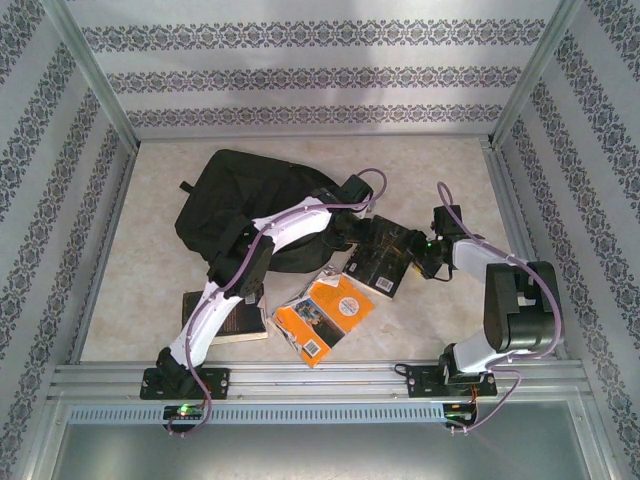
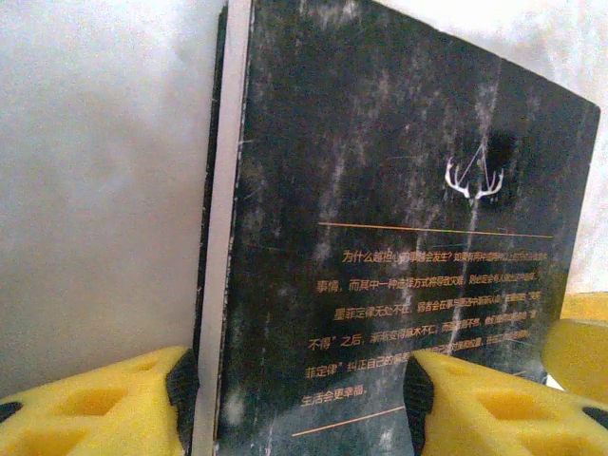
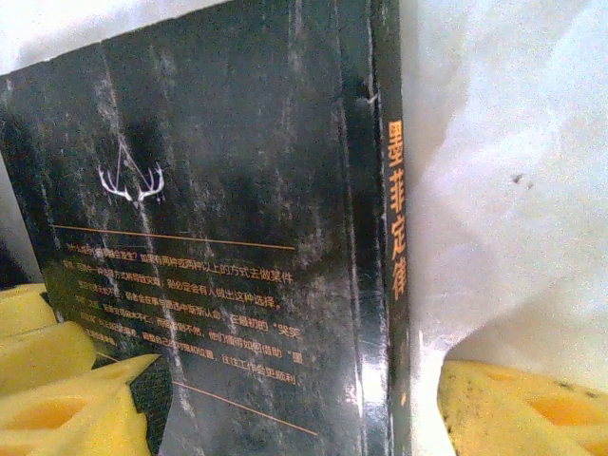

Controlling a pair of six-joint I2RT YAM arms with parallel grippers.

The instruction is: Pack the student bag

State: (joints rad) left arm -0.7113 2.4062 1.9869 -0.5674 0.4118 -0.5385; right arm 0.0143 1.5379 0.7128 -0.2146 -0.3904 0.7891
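Top external view: a dark book (image 1: 385,258) lies on the table (image 1: 440,170). The black backpack (image 1: 225,205) slumps just left of the book and behind it, close to it. An orange book (image 1: 325,315) lies just near-left of the dark book, and a third book (image 1: 240,325) lies further left, under the left arm.

The left gripper (image 1: 352,232) meets the dark book's left end and the right gripper (image 1: 428,252) meets its right end. In the wrist views the yellow foam fingers of each stand apart astride the book. Neither the left gripper (image 2: 296,380) nor the right gripper (image 3: 299,380) presses it yet.

The spine (image 3: 397,204) reads 墨菲定律 in orange. The back cover carries a white antler emblem (image 2: 472,180) and orange Chinese lines too soft to read fully.
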